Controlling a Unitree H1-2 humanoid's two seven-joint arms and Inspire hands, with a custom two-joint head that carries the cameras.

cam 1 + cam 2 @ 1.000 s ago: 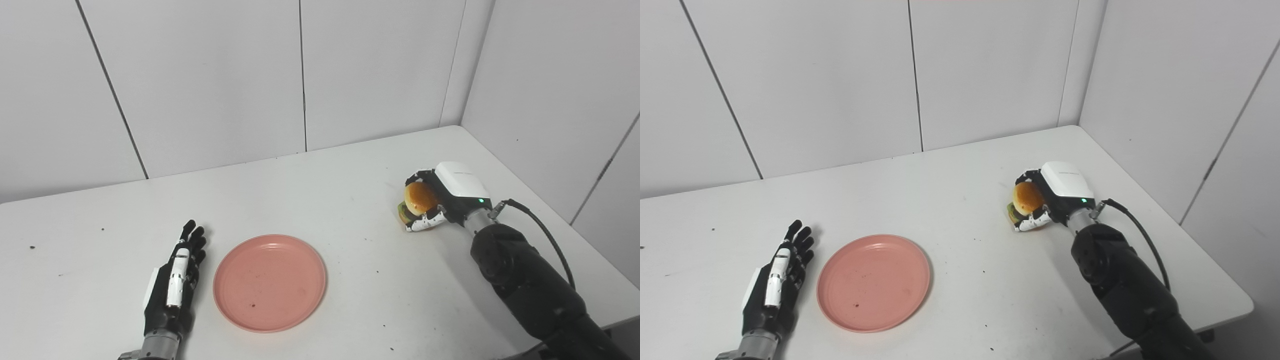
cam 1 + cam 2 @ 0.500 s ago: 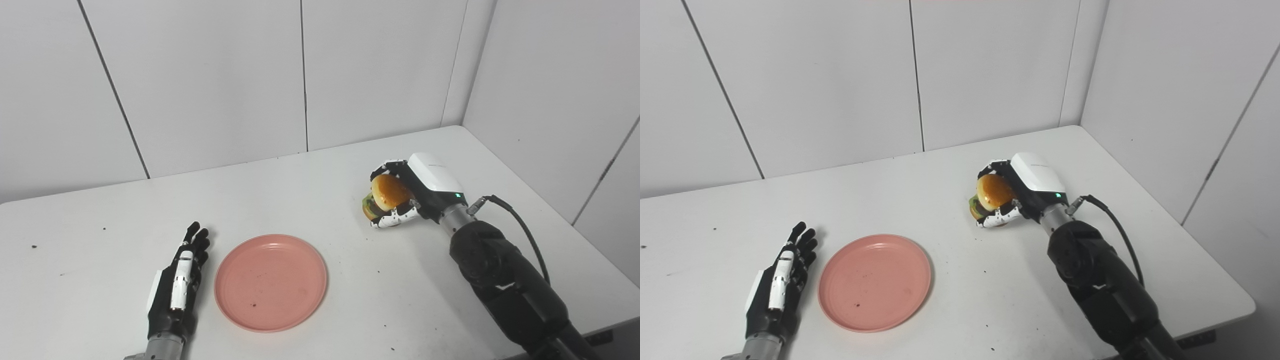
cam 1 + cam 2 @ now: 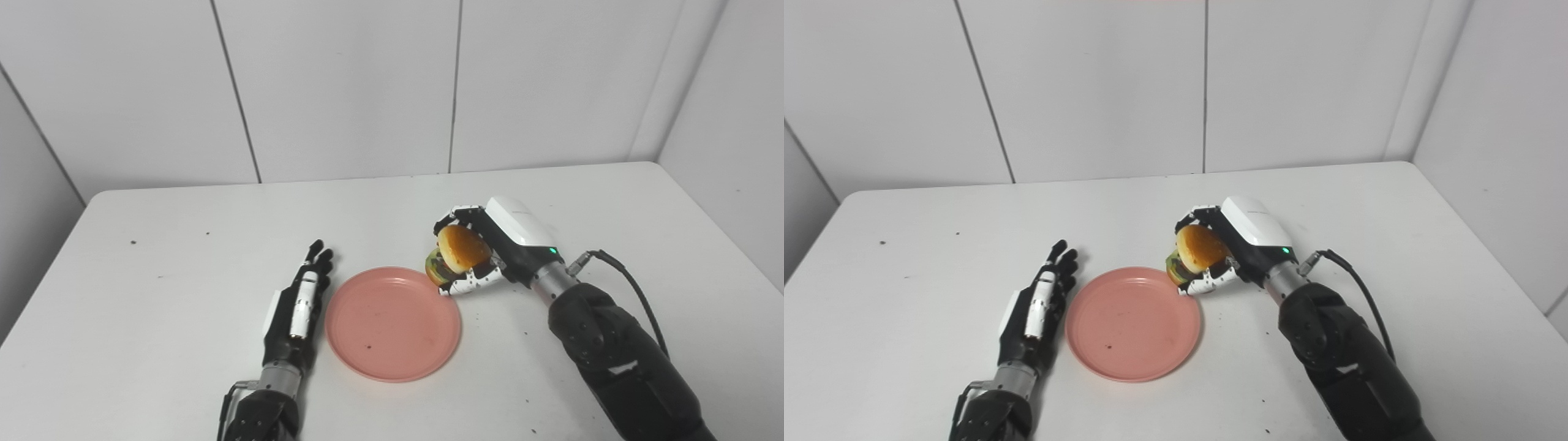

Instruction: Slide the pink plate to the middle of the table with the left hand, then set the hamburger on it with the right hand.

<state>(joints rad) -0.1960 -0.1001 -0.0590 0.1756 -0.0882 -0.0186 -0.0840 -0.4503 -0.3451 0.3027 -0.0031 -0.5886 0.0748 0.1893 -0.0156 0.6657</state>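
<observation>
My right robot hand: fingers wrapped round the toy hamburger with the orange-brown bun and green layer, gripping it from its right side, tipped on edge.
Hamburger's place: held at the far right rim of the round pink plastic plate, overlapping it only slightly; I cannot tell how far above the white table it sits.
Plate: flat, about midway between the table's left and right edges, nearer the front edge.
The relation that matters: the plate's centre lies to the left of my right robot hand and toward the front edge, so my guess is a short carry that way, then lower and release.
My left robot hand: resting on its edge, fingers straight and side by side, holding nothing, just beside the plate's left rim.
</observation>
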